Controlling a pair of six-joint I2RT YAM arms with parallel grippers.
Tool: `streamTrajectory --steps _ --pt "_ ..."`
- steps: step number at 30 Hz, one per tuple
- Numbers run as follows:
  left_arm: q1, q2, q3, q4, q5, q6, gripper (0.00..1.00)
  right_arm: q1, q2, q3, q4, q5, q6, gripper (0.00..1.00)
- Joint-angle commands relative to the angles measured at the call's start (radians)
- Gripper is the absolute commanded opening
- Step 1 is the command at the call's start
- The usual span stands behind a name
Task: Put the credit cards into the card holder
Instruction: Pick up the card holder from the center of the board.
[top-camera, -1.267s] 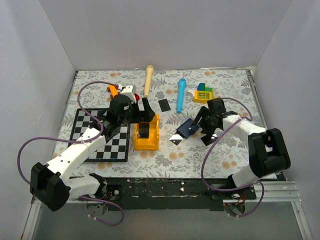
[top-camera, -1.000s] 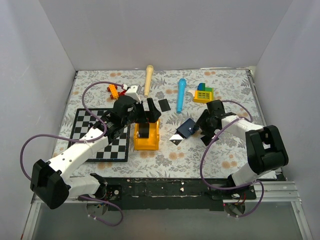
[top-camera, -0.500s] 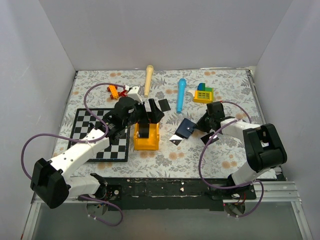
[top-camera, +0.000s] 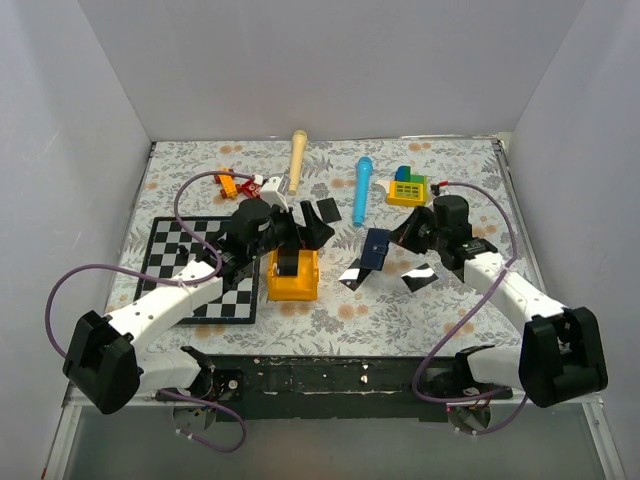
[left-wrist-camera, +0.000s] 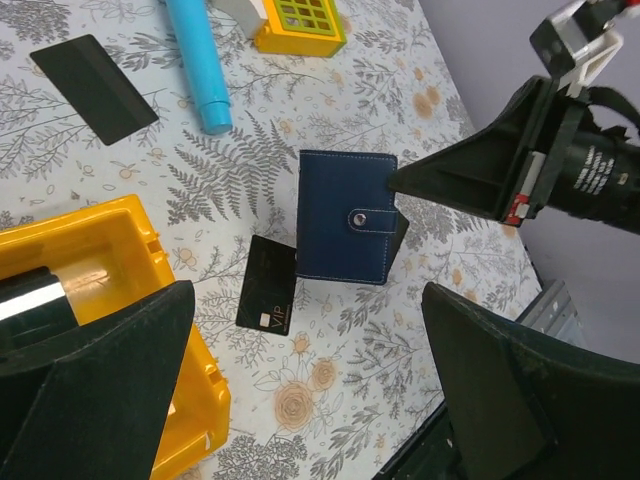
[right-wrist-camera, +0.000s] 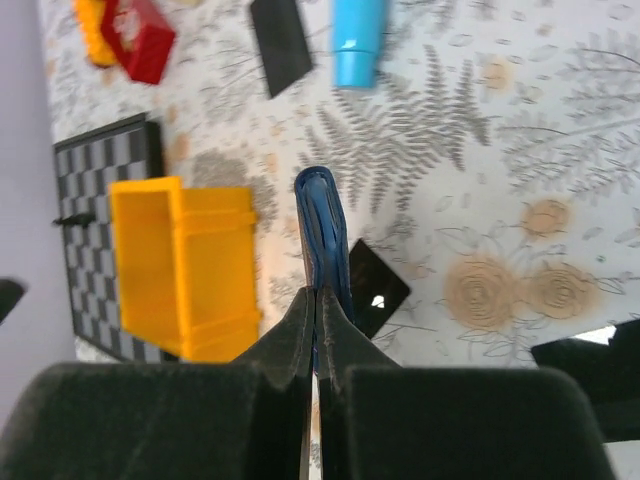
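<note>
Three credit cards lie loose on the floral table (top-camera: 460, 170): far card (top-camera: 327, 210) left of the blue marker (top-camera: 362, 190), VIP card (left-wrist-camera: 268, 285) just left of the card holder (left-wrist-camera: 346, 230), third card to its right. Right gripper (right-wrist-camera: 316, 300) clamped on the holder's edge; holder shut, snap fastened, held up off the table. Left gripper (top-camera: 305, 225) spread wide, empty. Judgement: nothing inserted; opening the holder and all insertions remain.

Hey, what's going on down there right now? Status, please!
Right gripper shut on card holder, held up off the table. Left gripper open, empty. Credit cards loose on table, one beside holder. No visible obstruction.
</note>
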Motion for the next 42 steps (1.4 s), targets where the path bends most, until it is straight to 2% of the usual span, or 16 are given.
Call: streamTrajectory --steps 1,8,14,22,29,33,37,39,42 --pt "-0.003 -0.016 -0.052 0.140 0.075 -0.013 0.98 -0.005 -0.083 0.083 -0.041 -0.239 -0.122 0.01" --pt "-0.002 -0.070 -0.204 0.396 0.195 -0.087 0.98 -0.010 -0.175 0.124 0.005 -0.476 -0.122 0.01" --pt "-0.002 -0.124 -0.264 0.549 0.264 -0.110 0.98 -0.011 -0.195 0.154 0.141 -0.641 -0.002 0.01" --pt "-0.002 -0.081 -0.305 0.737 0.369 -0.200 0.98 -0.013 -0.176 0.149 0.359 -0.763 0.178 0.01" --pt "-0.002 -0.065 -0.310 0.781 0.384 -0.226 0.95 -0.013 -0.189 0.131 0.444 -0.804 0.252 0.01" --pt "-0.003 -0.032 -0.301 0.862 0.419 -0.283 0.87 -0.013 -0.187 0.127 0.462 -0.809 0.269 0.01" --pt "-0.025 -0.003 -0.286 0.941 0.444 -0.318 0.74 -0.013 -0.186 0.129 0.454 -0.803 0.264 0.01" --pt "-0.032 0.008 -0.278 0.953 0.448 -0.322 0.65 -0.013 -0.184 0.129 0.453 -0.803 0.263 0.01" --pt "-0.039 0.008 -0.279 0.961 0.450 -0.320 0.44 -0.013 -0.184 0.131 0.435 -0.798 0.243 0.01"
